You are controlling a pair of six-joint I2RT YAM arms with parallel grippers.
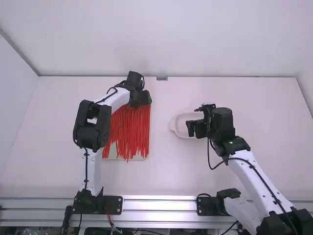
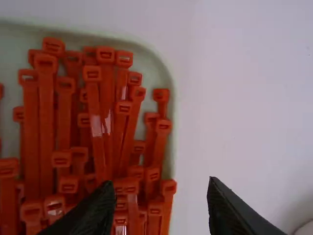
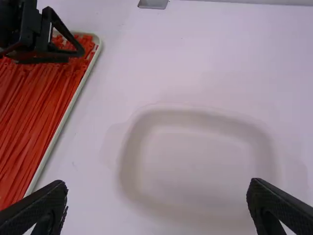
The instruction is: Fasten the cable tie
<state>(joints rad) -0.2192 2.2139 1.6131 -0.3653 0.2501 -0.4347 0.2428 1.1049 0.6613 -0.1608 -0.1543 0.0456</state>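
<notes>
Left wrist view: left gripper [image 2: 159, 196] fingers spread, empty, over the heads of the orange cable ties [image 2: 98, 127] in the tray [image 2: 168, 78], left of the worktop's middle. One finger hangs outside the rim, so closing may nip the tray or several overlapped ties. High view hides that overlap. Above the white dish [image 3: 146, 115], right gripper [image 3: 156, 196] spread too.

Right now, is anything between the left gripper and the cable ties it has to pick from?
Nothing visible does. The left gripper hangs open directly over the head ends of the red cable ties at a corner of the tray, with only open space between them.
</notes>
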